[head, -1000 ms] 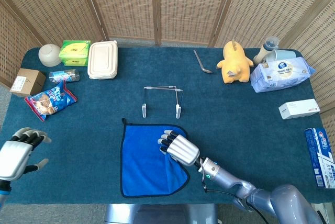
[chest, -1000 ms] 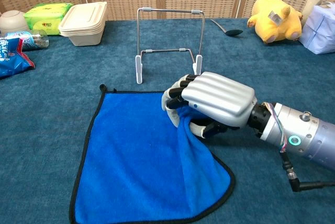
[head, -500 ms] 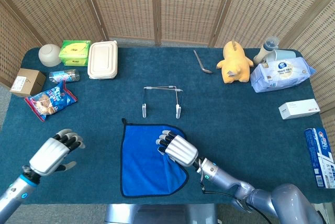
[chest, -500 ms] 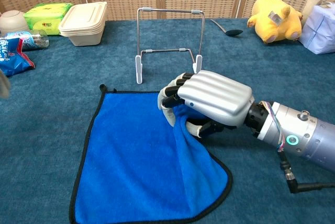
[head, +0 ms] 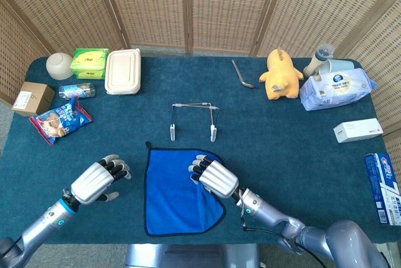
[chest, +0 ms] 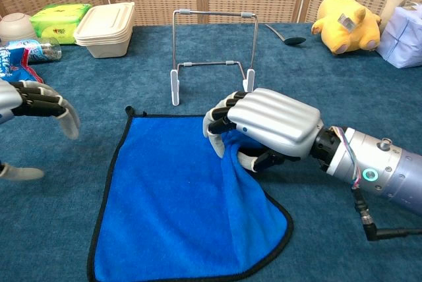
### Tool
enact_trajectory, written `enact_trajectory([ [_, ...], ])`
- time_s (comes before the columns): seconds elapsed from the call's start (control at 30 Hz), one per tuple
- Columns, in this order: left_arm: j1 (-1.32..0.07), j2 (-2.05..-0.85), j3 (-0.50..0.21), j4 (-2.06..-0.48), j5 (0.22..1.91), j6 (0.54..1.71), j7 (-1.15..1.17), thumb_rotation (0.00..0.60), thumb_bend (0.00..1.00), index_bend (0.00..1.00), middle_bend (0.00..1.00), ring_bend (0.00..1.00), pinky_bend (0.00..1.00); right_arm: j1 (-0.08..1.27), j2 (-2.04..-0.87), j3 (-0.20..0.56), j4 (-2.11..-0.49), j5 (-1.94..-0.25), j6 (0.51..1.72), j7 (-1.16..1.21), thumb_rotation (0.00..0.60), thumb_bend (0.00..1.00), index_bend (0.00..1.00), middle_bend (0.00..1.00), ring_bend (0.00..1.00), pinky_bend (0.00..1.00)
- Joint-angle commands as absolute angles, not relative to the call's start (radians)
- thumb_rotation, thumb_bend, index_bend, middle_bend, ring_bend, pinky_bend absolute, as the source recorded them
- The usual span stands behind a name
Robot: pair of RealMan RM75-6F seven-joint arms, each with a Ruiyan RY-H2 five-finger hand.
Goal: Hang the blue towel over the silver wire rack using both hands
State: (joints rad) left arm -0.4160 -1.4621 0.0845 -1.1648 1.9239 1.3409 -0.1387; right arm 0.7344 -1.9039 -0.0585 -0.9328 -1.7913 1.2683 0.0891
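Note:
A blue towel (head: 172,196) (chest: 171,209) with a dark edge lies flat on the table's near middle. Its far right corner is bunched up inside my right hand (head: 214,177) (chest: 267,127), which grips that fold. The silver wire rack (head: 194,119) (chest: 212,51) stands upright just beyond the towel, apart from it. My left hand (head: 99,179) (chest: 30,107) hovers left of the towel, fingers spread and holding nothing, a short gap from the towel's left edge.
A snack bag (head: 61,119), a cardboard box (head: 32,97), a bowl (head: 60,65), a green pack (head: 89,62) and a lidded container (head: 123,71) sit at the far left. A spoon (head: 241,74), a yellow plush (head: 281,74), wipes (head: 337,88) and small boxes (head: 357,130) occupy the right.
My left hand has swung in from the left table edge toward the towel's left side. My right hand has stayed put, gripping the bunched corner.

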Motion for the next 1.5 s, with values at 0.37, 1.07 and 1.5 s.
enact_trajectory([
  [0.37,-0.467,-1.56,0.094,-1.087,1.907,1.326,-0.145,0.6,0.25,0.36,0.32,0.26,0.19,0.727,-1.899,-0.059,-0.928,-1.784,1.269,0.097,0.6,0.45,0.66,0.36,0.29,0.26],
  [1.07,-0.538,-1.656,0.12,-0.974,1.884,1.287,-0.161,0.6,0.25,0.34,0.27,0.21,0.17,0.723,-1.897,-0.055,-0.918,-1.776,1.268,0.105,0.6,0.45,0.66,0.36,0.29,0.26],
  [1.5,-0.554,-1.69,0.126,-0.951,1.848,1.273,-0.182,0.6,0.25,0.34,0.28,0.21,0.17,0.719,-1.895,-0.053,-0.913,-1.771,1.266,0.11,0.6,0.45,0.66,0.36,0.29,0.26],
])
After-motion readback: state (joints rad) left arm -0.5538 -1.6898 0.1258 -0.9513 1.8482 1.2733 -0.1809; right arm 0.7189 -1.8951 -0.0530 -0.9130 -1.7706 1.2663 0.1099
